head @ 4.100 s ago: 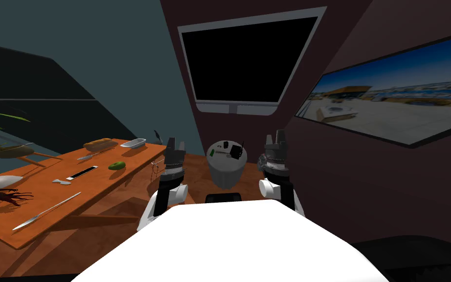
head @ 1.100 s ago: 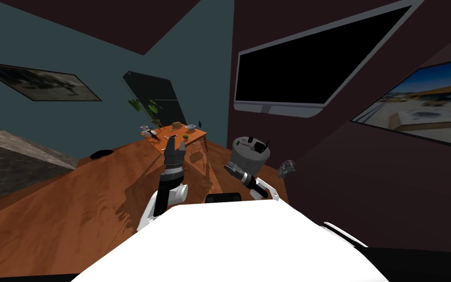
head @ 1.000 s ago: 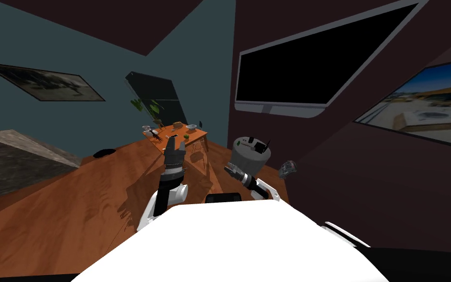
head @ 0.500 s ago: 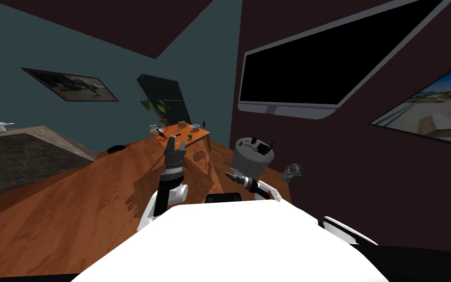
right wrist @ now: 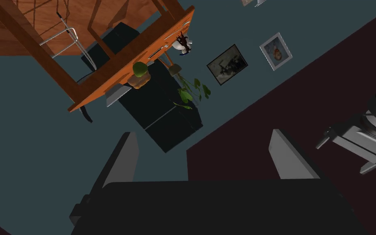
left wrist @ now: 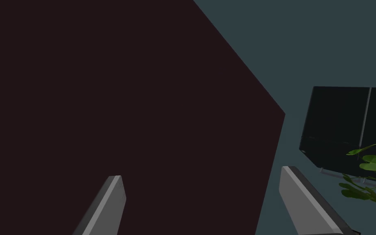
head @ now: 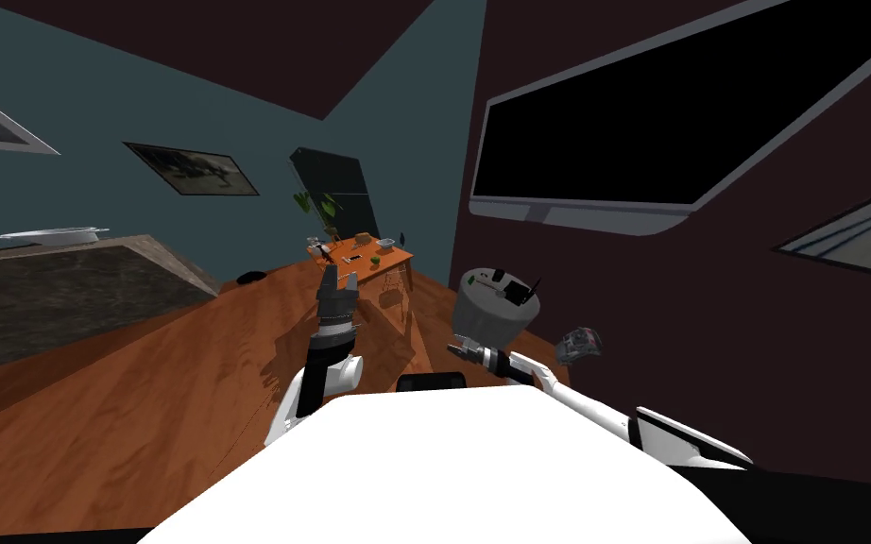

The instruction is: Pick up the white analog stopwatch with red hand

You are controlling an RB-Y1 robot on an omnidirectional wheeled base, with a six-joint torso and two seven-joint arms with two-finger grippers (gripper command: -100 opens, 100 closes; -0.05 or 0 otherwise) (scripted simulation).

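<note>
A small grey object with red marks [head: 579, 345] lies low against the dark wall, right of a round grey stand [head: 495, 316]; I cannot tell whether it is the stopwatch. Small black and green items sit on the stand's top. My right gripper [head: 454, 348] is open, held low in front of the stand and pointing left, well apart from the grey object. The right wrist view has its fingers [right wrist: 122, 159] wide apart with nothing between them. My left gripper [head: 339, 280] is raised upright left of the stand, open and empty [left wrist: 201, 179].
An orange wooden table [head: 363, 257] with small items stands far ahead by the teal wall, with a plant [head: 320, 203] behind it. A dark stone counter [head: 65, 293] runs along the left. A black screen [head: 670, 123] hangs on the dark wall. Wood floor lies between.
I have backed away from the orange table and turned, so the counter now shows at left. My right arm swung down to point left; the grey object stays by the wall.
</note>
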